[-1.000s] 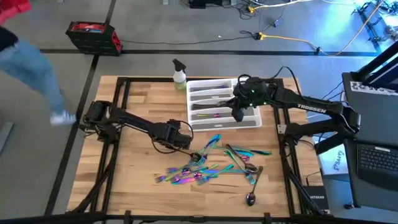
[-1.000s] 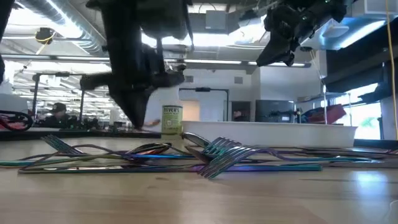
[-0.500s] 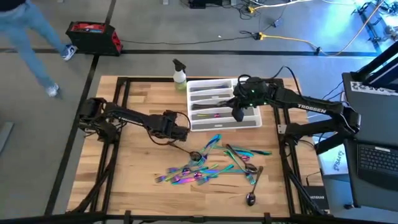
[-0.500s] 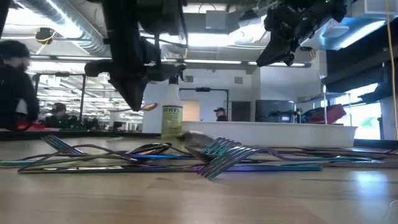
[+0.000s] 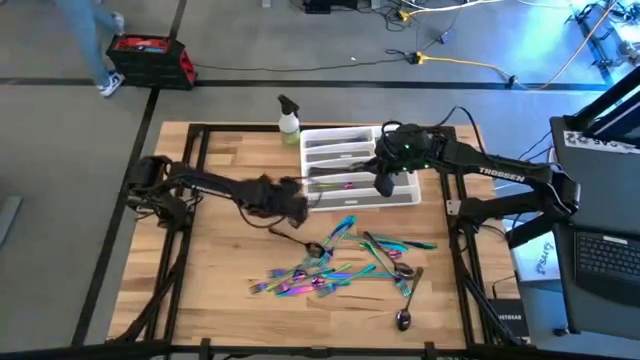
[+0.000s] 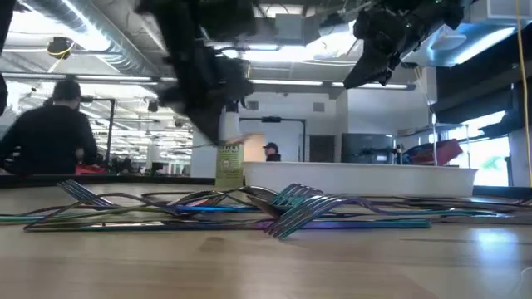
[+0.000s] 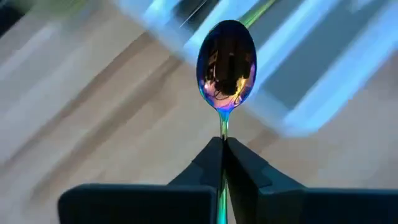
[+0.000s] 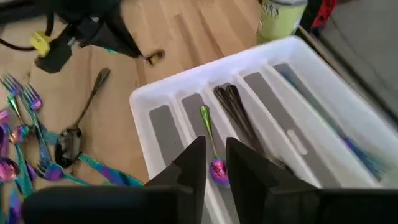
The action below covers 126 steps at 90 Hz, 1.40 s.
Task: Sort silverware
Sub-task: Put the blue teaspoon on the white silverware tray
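While the left claw (image 7: 222,144) pinches the thin handle of an iridescent spoon (image 7: 226,64) between its closed fingers, it hangs above the wooden bench (image 5: 220,280) just beside the near-left corner of the white tray (image 5: 412,196). From the left wrist camera the spoon's bowl points away from the claw, over the edge of the tray's blurred white rim.

Over the tray's right part hovers the right claw (image 8: 215,160), its fingers a narrow gap apart and gripping nothing. Below it, in the right wrist view, one spoon with a pink bowl and green handle (image 8: 210,147) lies in a middle compartment, dark pieces (image 8: 239,118) lie in the next compartment, and teal pieces (image 8: 348,144) lie in the far one.

Most of the silverware (image 5: 335,265) sits in a loose tangled pile on the bench in front of the tray, forks and spoons crossing one another. One darker spoon (image 5: 405,314) lies apart, nearer the front edge. A spray bottle (image 5: 288,118) stands at the tray's back-left corner.
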Available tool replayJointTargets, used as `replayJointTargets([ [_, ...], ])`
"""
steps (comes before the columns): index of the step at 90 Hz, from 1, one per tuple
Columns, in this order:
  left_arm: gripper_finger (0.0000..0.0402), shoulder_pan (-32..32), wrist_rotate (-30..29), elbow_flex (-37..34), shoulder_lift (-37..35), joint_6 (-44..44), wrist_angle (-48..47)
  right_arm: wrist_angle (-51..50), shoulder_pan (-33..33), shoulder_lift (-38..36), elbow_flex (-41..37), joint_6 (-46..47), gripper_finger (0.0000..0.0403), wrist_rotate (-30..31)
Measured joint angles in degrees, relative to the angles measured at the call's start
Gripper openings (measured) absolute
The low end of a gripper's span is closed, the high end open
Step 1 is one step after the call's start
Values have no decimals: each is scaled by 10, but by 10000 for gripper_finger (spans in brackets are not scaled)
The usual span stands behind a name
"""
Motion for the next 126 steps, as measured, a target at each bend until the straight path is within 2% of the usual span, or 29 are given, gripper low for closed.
replayJointTargets([
  [7,0,33,39,12,3,83,72,-38,0,0,21,-25,46,19],
  [18,0,80,73,43,18,219,133,-134,0,-7,60,-32,46,124],
  [25,0,103,100,70,35,305,162,-173,0,-19,74,-33,46,166],
  [34,0,130,122,117,63,399,164,-199,0,-44,83,-36,46,179],
  [47,0,151,138,187,112,481,138,-211,0,-78,84,-19,46,180],
  [62,0,151,162,258,177,492,69,-229,0,-93,84,-4,46,179],
  [81,0,134,171,261,214,502,66,-245,1,-101,59,-1,46,170],
  [92,0,133,165,261,228,475,69,-201,1,-115,32,7,46,167],
  [126,1,126,148,260,243,463,77,-107,2,-128,-69,27,46,171],
])
